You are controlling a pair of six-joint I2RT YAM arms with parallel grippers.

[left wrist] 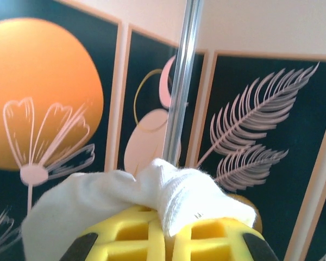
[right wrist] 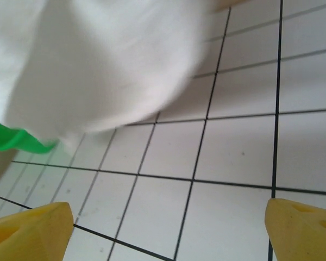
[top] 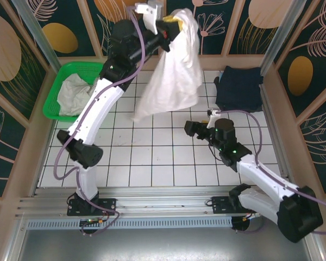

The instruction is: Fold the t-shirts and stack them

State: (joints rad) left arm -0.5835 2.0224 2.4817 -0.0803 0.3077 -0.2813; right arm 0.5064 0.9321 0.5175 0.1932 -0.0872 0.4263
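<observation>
Left claw (top: 174, 24) is clenched on a bunched fold of an off-white t-shirt (top: 171, 76), held high up and to the right of the green basket (top: 51, 100). On the left wrist view the cloth (left wrist: 125, 190) bulges over the claw's (left wrist: 168, 239) yellow pads, pinched between them.

Beneath it all lies the white tiled counter (top: 152, 157), with the basket at its far left corner. The off-white t-shirt hangs in a long wrinkled drape from the claw, its lower hem dangling right of the basket, over the far middle tiles; whether the hem touches the tiles cannot be told. The right wrist view catches it as a blurred white sheet (right wrist: 98, 60) with a sliver of the basket (right wrist: 22, 141) under its edge.

A dark navy t-shirt (top: 239, 89) lies folded flat, well apart from the basket at the opposite, far right side of the counter. Inside the basket sits a crumpled white t-shirt (top: 76, 95).

Right claw (top: 200, 120) hovers low over the tiles, right of and nearer than the basket, released: its yellow fingers (right wrist: 30, 231) stand wide apart around bare tile, the claw (right wrist: 168, 228) gripping nothing.
</observation>
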